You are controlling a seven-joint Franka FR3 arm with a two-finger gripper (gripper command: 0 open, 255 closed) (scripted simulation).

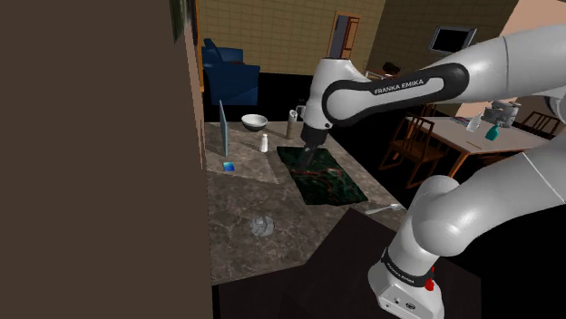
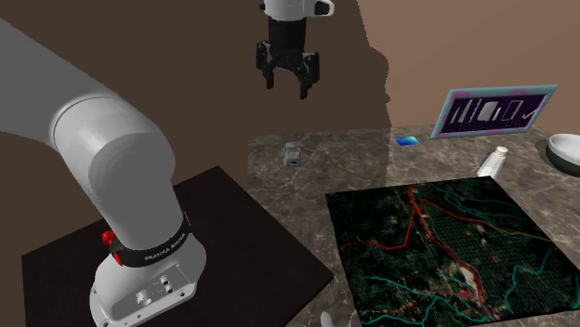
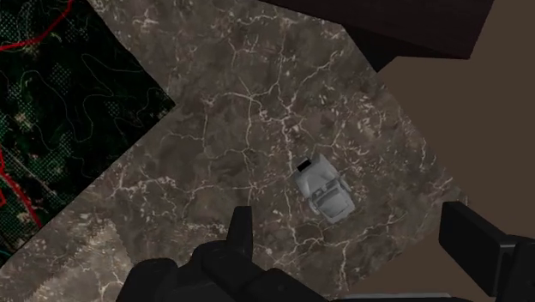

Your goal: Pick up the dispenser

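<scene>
— Grey dispenser (image 3: 323, 189), where is it?
— Lying on the marbled counter (image 2: 390, 176), apart from the dark mat (image 2: 437, 251).
— And the gripper (image 2: 287, 82)?
— Fingers spread wide, holding nothing, hanging well above the dispenser.

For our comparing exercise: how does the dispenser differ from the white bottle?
The dispenser is grey; the bottle white. The dispenser is squat, the bottle taller and slim. The dispenser sits below the open gripper; the bottle sits by the bowl. Both rest on the counter, off the mat.
</scene>
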